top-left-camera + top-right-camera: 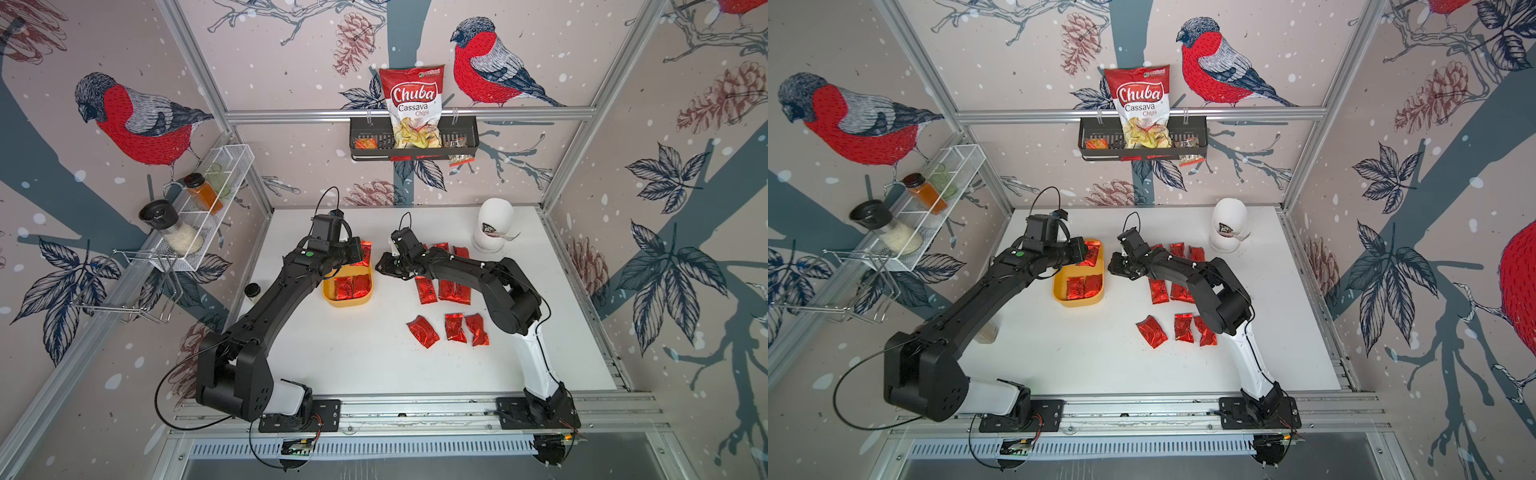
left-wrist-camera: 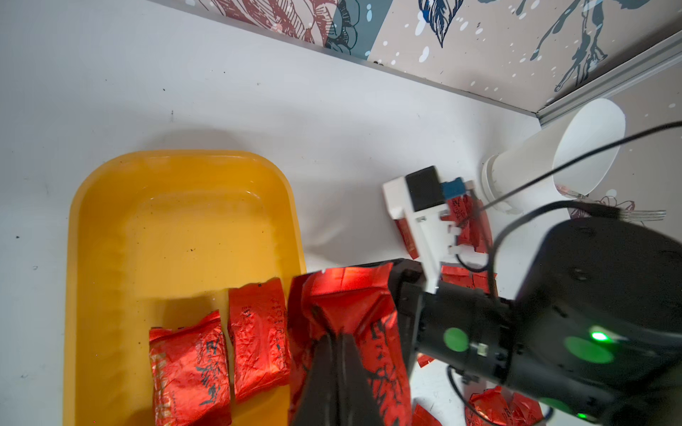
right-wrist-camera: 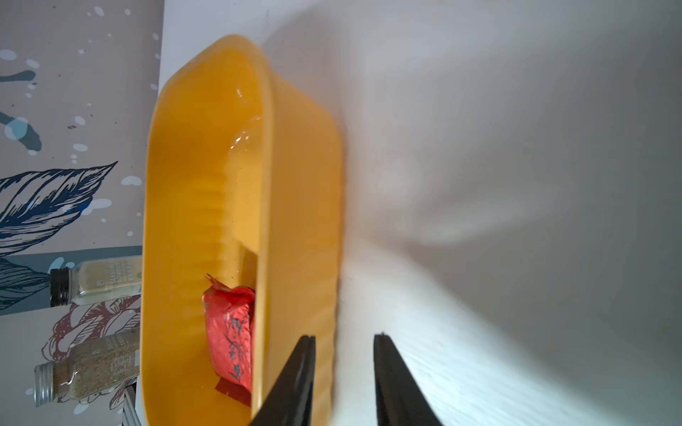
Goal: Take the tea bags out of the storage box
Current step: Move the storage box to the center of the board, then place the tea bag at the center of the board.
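At the far end of the storage box (image 1: 347, 303), the left hand (image 2: 337, 341) is clamped on one tea bag (image 2: 350, 295).
Two tea bags (image 1: 352, 286) lie inside the box, and more tea bags (image 1: 455, 328) are spread on the white surface (image 1: 353, 353). The right hand (image 3: 345, 337), fingers apart and empty, is just beside the box's outer wall.

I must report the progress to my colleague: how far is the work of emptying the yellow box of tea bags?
Done: at least eight tea bags lie on the table, outside the storage box. In hand: the left fingers are shut on one tea bag at the box's edge; the right fingers are open and empty. Remaining: two tea bags lie inside the box.
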